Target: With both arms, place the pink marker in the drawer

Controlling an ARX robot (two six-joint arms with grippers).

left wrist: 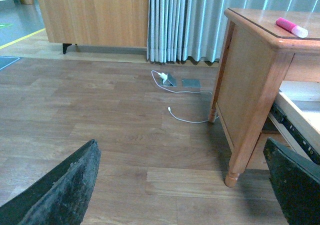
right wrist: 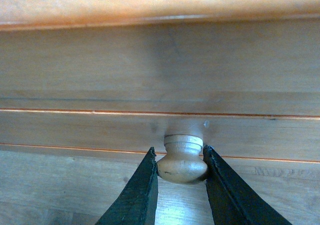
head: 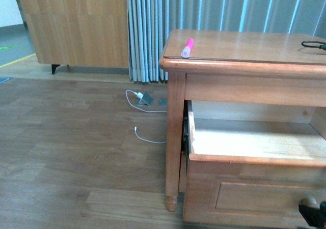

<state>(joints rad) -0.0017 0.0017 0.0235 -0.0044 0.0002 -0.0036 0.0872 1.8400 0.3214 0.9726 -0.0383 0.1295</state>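
Furniture first: 1 honey-brown table (head: 244, 40) stands on the plank floor (head: 76, 152). On its top, near the front left corner, lies 1 pink marker (head: 187, 48), flat on its side with the paler cap end toward the front edge. At the far right of the same top sits 1 black cable (head: 313, 45), well apart from the marker.

Under the top, 1 drawer (head: 249, 140) stands open, and its panelled front carries 1 round knob (right wrist: 182, 162). The right gripper (right wrist: 180, 157) has its 2 fingers (right wrist: 137, 195) pressed against either side of that knob, pinching it. From the front only a dark sliver shows at the bottom right corner beside the knob, which is probably this gripper.

The left gripper (left wrist: 180, 195) is held up in front of the table's left side. Its 2 fingers (left wrist: 65, 187) are spread wide with nothing between them, well apart from the marker up on the table.

White cable (head: 147, 136) lies on the floor in 2 visible runs near the table's front left leg. Behind stand 1 pleated grey-blue curtain (head: 214, 10) and 1 wooden cabinet (head: 76, 25).
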